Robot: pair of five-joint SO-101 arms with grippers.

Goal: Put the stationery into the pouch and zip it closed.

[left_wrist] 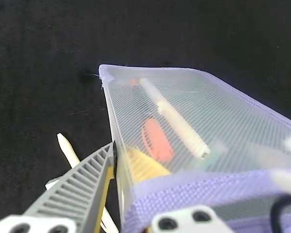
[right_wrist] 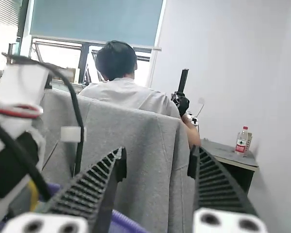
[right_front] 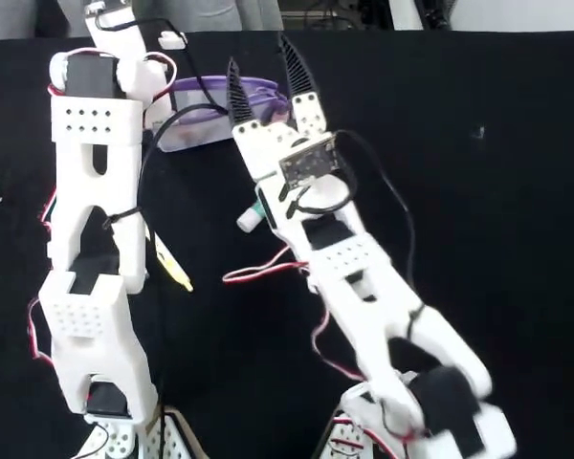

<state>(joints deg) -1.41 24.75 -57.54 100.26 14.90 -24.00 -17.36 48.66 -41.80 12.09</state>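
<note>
One ribbed left tool [left_wrist: 116, 158] pinches the mesh pouch [left_wrist: 208, 111] (purple-trimmed); right tool [right_front: 259, 54] gapes.

My high camera hangs above the black table [right_front: 478, 191] and looks down from the arm-base side toward its far edge. The left wrist camera sits very close to the pouch [left_wrist: 194, 126], facing down onto it. I see that pouch in the high view too. The right wrist camera tilts upward past the right gripper [right_wrist: 157, 150] into the room beyond.
</note>
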